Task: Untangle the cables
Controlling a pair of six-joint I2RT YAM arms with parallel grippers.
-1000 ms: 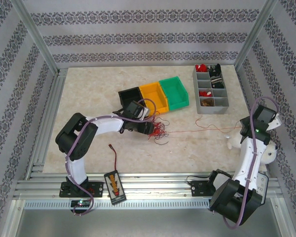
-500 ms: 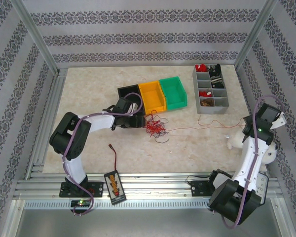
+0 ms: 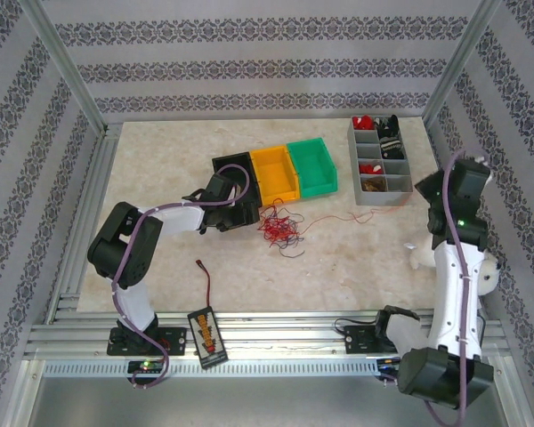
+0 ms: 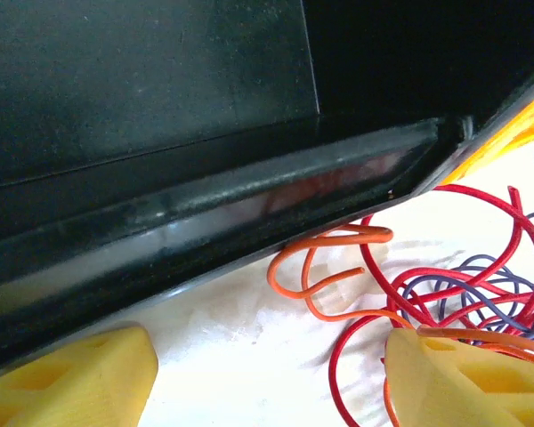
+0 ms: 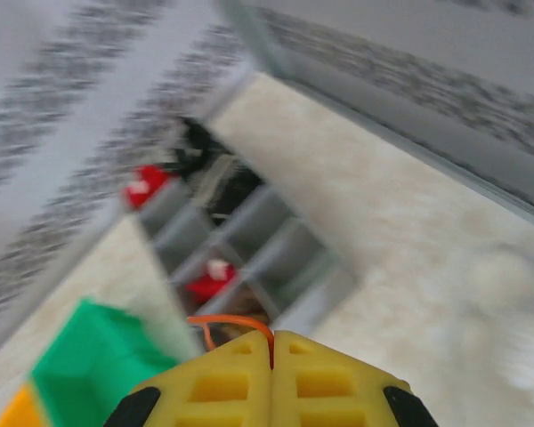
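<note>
Two pincers to mind: your left pincer (image 4: 267,366) stands with fingers spread at the black bin (image 4: 160,133), just beside the cables (image 3: 280,229), a red-and-orange tangle on the worktop (image 3: 160,160). Farther off, your right pincer (image 5: 271,356) is pinched closed on one orange strand (image 5: 231,320).

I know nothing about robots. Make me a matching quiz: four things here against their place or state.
1 green bin
2 battery pack
3 right gripper
4 cables

a shut on an orange wire
b by the left arm's base
c right end of the bin row
d tangled heap by the orange bin

Pairs: 1c, 2b, 3a, 4d.
</note>
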